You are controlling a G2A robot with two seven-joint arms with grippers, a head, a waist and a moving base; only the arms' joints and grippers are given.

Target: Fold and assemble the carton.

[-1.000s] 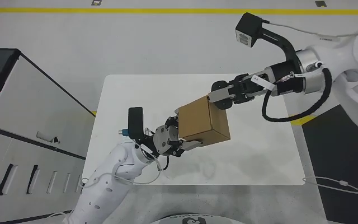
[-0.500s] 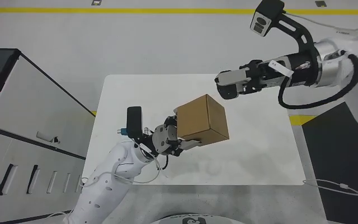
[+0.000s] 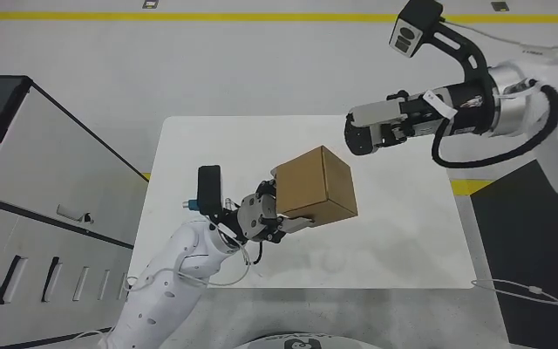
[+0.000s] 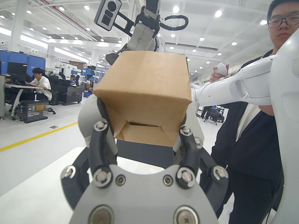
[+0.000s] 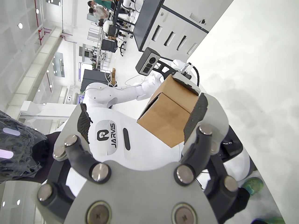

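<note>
Top view: white tabletop (image 3: 218, 157) unchanged; brown carton (image 3: 316, 186) held above its middle, box-shaped, barely shifted from second ago; left claw (image 3: 281, 209) pinching carton's near end, same grip as before; right claw (image 3: 359, 138), second ago touching carton's far corner, now withdrawn well apart near tabletop's far right edge, fingers spread, empty; press on that side likely finished; left wrist view: end flaps folded in, small gap left.

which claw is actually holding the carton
The left claw: it is shut on the end of the brown carton nearest the robot. The right claw hangs open, apart from the carton, off its far corner.
</note>
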